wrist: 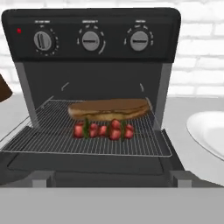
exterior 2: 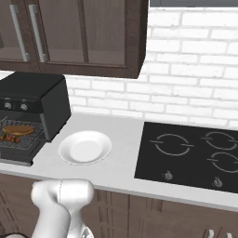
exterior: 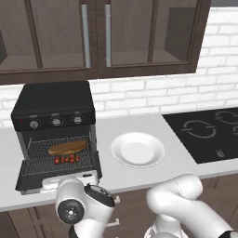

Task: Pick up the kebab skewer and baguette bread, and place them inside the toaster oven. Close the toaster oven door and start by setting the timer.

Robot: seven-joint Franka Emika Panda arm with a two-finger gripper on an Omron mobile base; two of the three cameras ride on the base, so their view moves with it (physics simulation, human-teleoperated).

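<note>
Toaster oven door (wrist: 87, 168) is lying dropped open, stiff and hinged; lifting under its front edge looks best, gripper (exterior: 83, 179) jaws spread wide, holding nothing.

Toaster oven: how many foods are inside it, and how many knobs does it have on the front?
Bread: 1
Kebab skewer: 1
Knobs on the toaster oven: 3
Total: 5
</note>
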